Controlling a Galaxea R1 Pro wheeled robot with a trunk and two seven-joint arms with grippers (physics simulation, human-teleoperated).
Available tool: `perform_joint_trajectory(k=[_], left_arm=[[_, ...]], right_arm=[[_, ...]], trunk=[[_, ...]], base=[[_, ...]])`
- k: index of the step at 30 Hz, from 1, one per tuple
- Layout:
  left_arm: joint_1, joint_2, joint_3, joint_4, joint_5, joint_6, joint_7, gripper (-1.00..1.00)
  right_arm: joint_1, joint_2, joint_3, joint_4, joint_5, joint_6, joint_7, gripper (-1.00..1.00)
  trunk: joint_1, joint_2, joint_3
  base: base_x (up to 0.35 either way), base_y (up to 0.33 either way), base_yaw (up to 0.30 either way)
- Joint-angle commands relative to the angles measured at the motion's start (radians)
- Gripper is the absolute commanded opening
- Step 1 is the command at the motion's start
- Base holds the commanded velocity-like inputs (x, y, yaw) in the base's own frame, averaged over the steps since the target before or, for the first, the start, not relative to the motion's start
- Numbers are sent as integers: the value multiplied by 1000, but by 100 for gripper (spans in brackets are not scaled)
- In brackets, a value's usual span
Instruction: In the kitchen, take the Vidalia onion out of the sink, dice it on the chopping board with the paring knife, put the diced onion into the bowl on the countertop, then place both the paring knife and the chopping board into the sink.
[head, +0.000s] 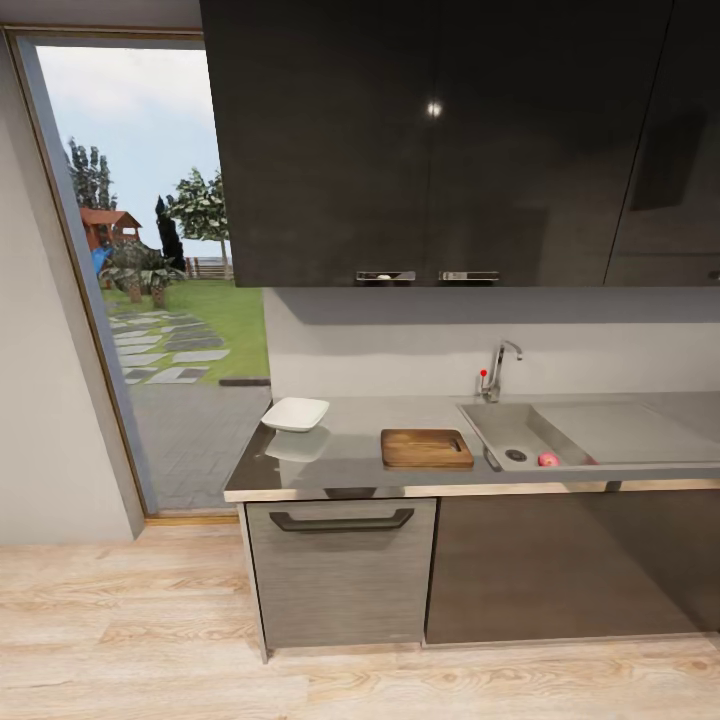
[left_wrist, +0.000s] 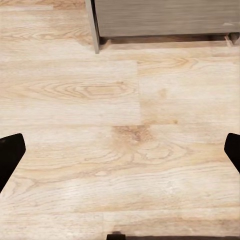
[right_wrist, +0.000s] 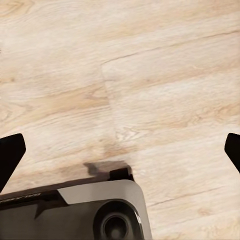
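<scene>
so, step: roll closer, squaring up to the sink (head: 600, 432).
onion (head: 548, 459): near the drain.
left gripper (left_wrist: 120, 152): wide, empty.
right gripper (right_wrist: 120, 150): wide, empty.

Home kitchen: sink (head: 600, 432), faucet (head: 497, 368), countertop (head: 350, 462), cabinets (head: 450, 140).

Dark glossy wall cabinets (head: 440, 140) hang above a pale backsplash. A chrome faucet (head: 497, 370) with a red knob stands against it. Below, a grey drawer front (head: 340, 575) carries a dark handle (head: 341, 520). Light wood flooring (head: 130, 640) runs to a tall window (head: 150, 290) showing lawn, trees and paving.
</scene>
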Motion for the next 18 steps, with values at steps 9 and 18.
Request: perform_joint_trajectory(k=[9, 18], left_arm=[[0, 0, 0, -1, -1, -2, 0, 100], [0, -1, 0, -1, 0, -2, 0, 100]], right_arm=[[-1, 12, -20, 1, 16, -4, 3, 100], [-1, 18, -19, 1, 19, -4, 3, 100]], trunk=[[0, -1, -1], [0, -1, -1]], base=[[0, 0, 0], [0, 0, 0]])
